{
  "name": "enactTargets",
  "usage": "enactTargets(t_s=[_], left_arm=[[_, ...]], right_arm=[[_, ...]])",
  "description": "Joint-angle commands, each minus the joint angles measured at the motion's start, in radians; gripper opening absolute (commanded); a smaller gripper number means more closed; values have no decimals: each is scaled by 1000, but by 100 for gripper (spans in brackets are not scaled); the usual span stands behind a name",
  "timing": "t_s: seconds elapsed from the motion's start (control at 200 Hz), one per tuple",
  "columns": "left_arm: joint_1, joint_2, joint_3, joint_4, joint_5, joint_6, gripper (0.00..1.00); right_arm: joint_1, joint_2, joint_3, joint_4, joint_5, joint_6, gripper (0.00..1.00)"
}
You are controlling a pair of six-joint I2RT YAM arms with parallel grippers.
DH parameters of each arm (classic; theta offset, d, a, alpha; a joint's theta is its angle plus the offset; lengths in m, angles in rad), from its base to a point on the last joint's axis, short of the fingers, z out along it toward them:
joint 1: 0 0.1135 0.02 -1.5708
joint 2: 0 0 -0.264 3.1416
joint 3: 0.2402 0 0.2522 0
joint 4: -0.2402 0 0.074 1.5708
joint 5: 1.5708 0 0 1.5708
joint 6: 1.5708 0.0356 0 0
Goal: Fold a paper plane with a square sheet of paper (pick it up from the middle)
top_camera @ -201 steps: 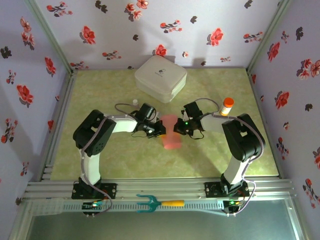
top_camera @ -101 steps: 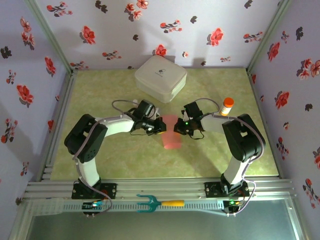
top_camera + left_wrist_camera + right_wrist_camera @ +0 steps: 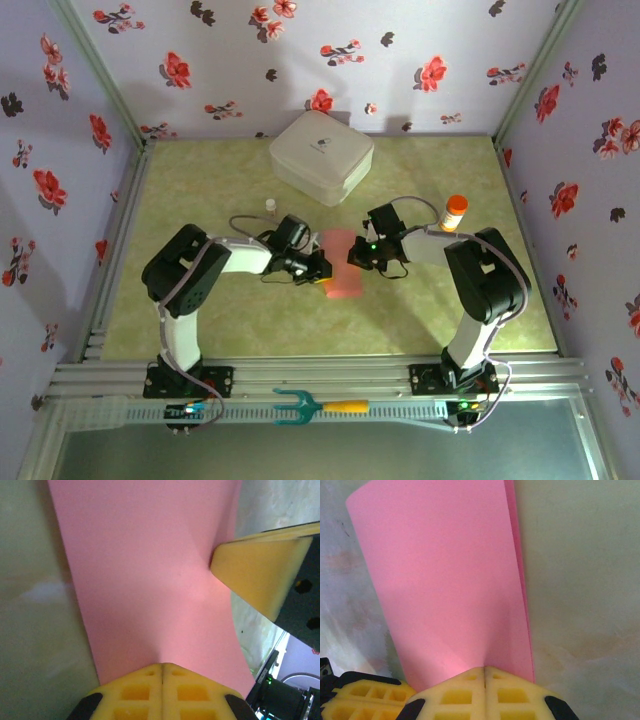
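Observation:
The square sheet of paper (image 3: 343, 268) is pink and lies doubled over as a long strip on the green table top, two layers showing along its edge (image 3: 517, 570). My left gripper (image 3: 320, 268) is shut on the strip's left side, its yellow fingertips (image 3: 150, 680) pinching the paper (image 3: 145, 570) so that it puckers. My right gripper (image 3: 352, 255) is shut on the opposite side, and the paper (image 3: 445, 565) dimples into its closed fingertips (image 3: 470, 680). Each wrist view catches the other gripper's yellow fingers (image 3: 260, 575) at its edge. The paper plane is out of view.
A white rounded box (image 3: 321, 155) stands at the back centre. An orange-capped bottle (image 3: 455, 212) stands behind my right arm, and a small white cap (image 3: 270, 204) sits behind the left arm. A teal fork (image 3: 318, 406) lies on the front rail. Flowered walls close in three sides.
The left arm swung out to the left and came back; its gripper now sits slightly nearer the front. The right arm and the paper have barely moved. Both grippers stayed shut.

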Motion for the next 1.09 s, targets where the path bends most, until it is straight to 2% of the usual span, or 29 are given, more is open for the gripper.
enactTargets(t_s=[0.0, 0.19, 0.33, 0.6, 0.905, 1.09], left_arm=[[13, -6, -42, -91, -33, 42, 0], [-2, -62, -8, -111, -24, 45, 0], [-16, -89, 15, -94, -13, -24, 0], [-42, -40, -10, 5, 43, -83, 0], [-43, 5, -85, -43, 10, -21, 1], [-46, -36, -112, -83, -11, 27, 3]], right_arm=[[-4, 34, -37, -133, 95, 6, 0], [-4, 28, -43, -133, 99, 9, 0], [-4, 25, -40, -133, 102, 10, 0], [-4, 16, -55, -119, 108, 20, 0], [-4, 23, -66, -109, 109, 20, 0], [-3, 21, -62, -115, 112, 17, 0]])
